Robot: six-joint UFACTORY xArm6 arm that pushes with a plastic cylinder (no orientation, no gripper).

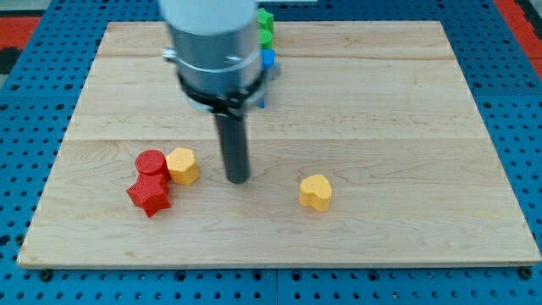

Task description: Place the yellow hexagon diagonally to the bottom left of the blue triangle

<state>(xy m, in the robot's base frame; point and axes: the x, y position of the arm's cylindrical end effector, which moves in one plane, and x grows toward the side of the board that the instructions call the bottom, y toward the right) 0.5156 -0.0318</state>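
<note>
Blue block (268, 58) and green blocks (266, 25) half-hidden behind arm (shapes unclear); gripper tip visible.

Red cylinder (152, 163) touching red star (149, 196); yellow heart (316, 192) apart; green block (266, 27).

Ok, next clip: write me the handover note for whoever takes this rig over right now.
My tip is down on the board, just to the view's right of the yellow hexagon, with a small gap between them.
The yellow hexagon sits at the view's left, touching the red cylinder; a red star lies just below that.
A yellow heart lies alone toward the view's right.
The arm hides most of the blue block and green blocks at the view's top; their shapes cannot be made out.
Done: nothing visible yet.
Left: push the hexagon to the blue block's lower left.
</note>
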